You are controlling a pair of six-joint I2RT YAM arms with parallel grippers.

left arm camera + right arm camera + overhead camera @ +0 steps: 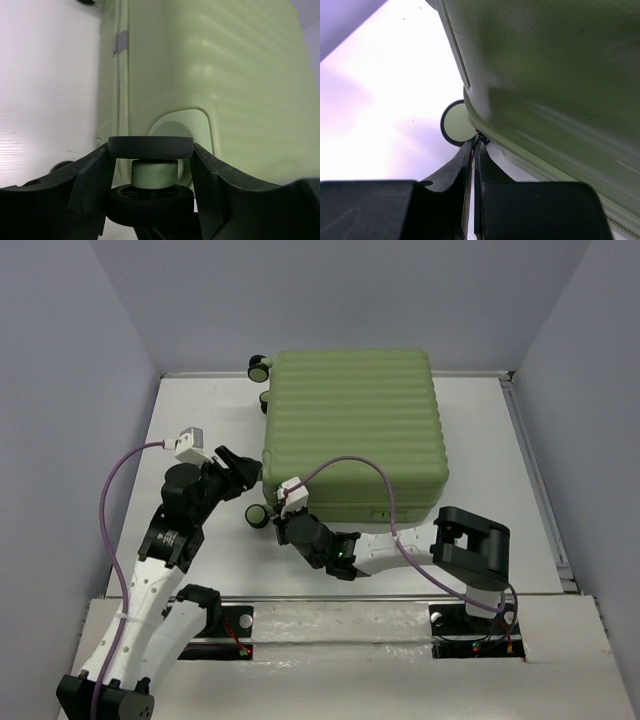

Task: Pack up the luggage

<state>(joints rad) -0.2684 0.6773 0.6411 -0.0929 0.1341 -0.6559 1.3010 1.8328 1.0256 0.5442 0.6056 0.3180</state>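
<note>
The closed luggage is lying at 12 o'clock on the table. The left gripper is clasping a wheel on its 9 o'clock side. The right gripper, fingers pressed fully together, is touching its 7 o'clock edge.

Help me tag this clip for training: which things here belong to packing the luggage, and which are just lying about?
Part of the job:
- luggage, closed, lying flat
- wheel, clasped by the left gripper
- right gripper, shut at the luggage's seam

Just there:
- table
- purple cables on the arms
</note>
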